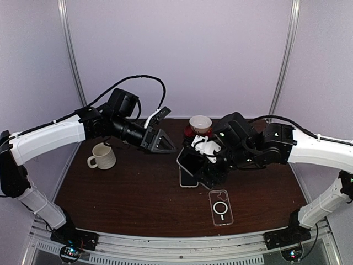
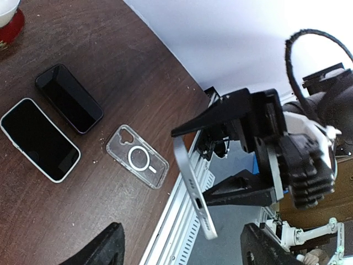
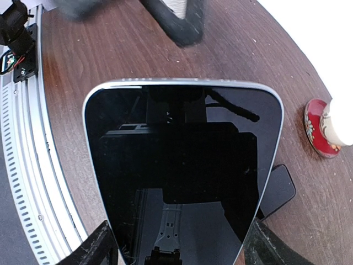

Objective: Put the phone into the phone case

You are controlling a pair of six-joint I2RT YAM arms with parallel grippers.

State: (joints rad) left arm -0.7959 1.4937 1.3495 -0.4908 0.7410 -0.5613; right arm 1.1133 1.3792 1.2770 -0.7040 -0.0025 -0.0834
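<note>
- While the left pincer (image 1: 163, 132) hangs open and empty, up past the mug (image 1: 102, 156) and well apart from the phone case, nothing steadies that case. Risk: a light clear shell skids on the tabletop (image 1: 127, 193) when pressed.
- Phone (image 3: 182, 176) is off the tabletop and tilted, with the right pincer (image 1: 203, 164) clamped across its long edges. The sides look glossy, so it may slip or twist in the grip while being lowered.
- A white-edged phone (image 2: 38, 139) and a dark phone (image 2: 69, 98) lie flat below the carried one. A low sweep could knock them.
- Phone case (image 1: 220, 207) lies flat near the front edge, just right of the spares. Cannot tell whether its hollow side is up. If it isn't, or the corners misalign, the phone perches on top rather than seating.
</note>
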